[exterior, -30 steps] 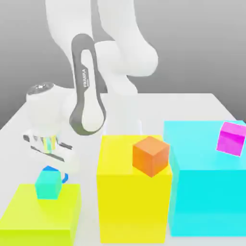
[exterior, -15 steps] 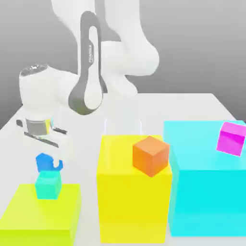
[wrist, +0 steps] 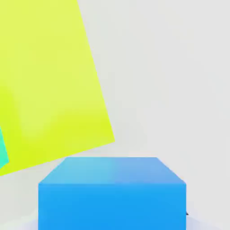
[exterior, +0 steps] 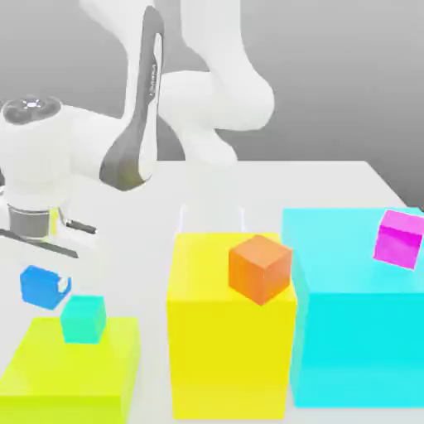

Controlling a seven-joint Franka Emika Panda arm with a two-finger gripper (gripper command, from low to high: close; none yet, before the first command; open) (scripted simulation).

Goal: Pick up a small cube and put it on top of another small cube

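Landmark: the lime-green block [exterior: 70, 368], low and flat, at the exterior view's left front of the white tabletop [exterior: 331, 178].
Small blue cube [exterior: 43, 287]: held off the tabletop, up and just toward the exterior view's left of the teal cube, not touching it; in the hand view [wrist: 112, 193] it sits close under the camera with the lime-green block [wrist: 49, 81] beyond it.
Gripper [exterior: 40, 277]: clenched on the small blue cube, hanging from the white hand above the lime-green block's left rear corner.
Teal cube [exterior: 83, 319]: resting on the lime-green block's top, near its rear edge; a sliver of it shows at the hand view's edge [wrist: 2, 152].
Yellow block [exterior: 232, 331]: taller, just to the exterior view's right of the lime-green block, a narrow gap between them.
Orange cube [exterior: 260, 267]: on the yellow block's top, at the corner farthest from the lime-green block, turned at an angle.
Cyan block [exterior: 356, 315]: beyond the yellow block from the lime-green one, largest of the three.
Magenta cube [exterior: 399, 238]: on the cyan block's top, far side, tilted.
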